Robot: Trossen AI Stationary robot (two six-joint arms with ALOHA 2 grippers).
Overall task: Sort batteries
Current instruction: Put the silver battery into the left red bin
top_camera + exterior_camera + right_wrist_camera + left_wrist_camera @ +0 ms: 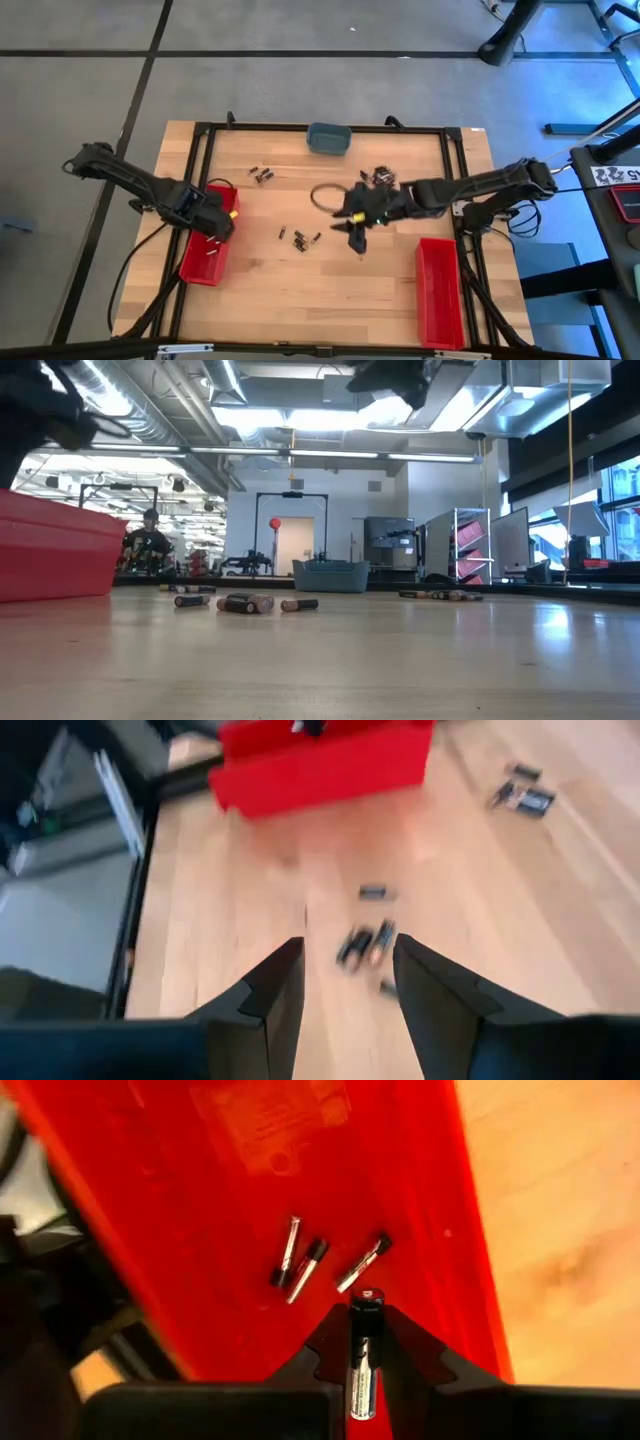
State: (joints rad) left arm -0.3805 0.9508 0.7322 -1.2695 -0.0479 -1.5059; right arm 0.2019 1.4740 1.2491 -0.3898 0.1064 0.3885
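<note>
Pale wooden tabletop (300,280): your left gripper (366,1365) is clenched on a dark cylindrical battery (365,1350) over the left long red plastic bin (230,1200), ready to drop. Right gripper (345,982), spread and empty, hovers above loose small dark batteries (365,945) mid-table, prob. next pick.

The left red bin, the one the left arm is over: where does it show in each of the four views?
High view: left red bin at the table's left edge, under the left gripper.
Low view: its wall fills the picture's left side.
Left wrist view: its floor, three batteries lying in it.
Right wrist view: far across the table.
Shared landmark: the wooden table.
</note>
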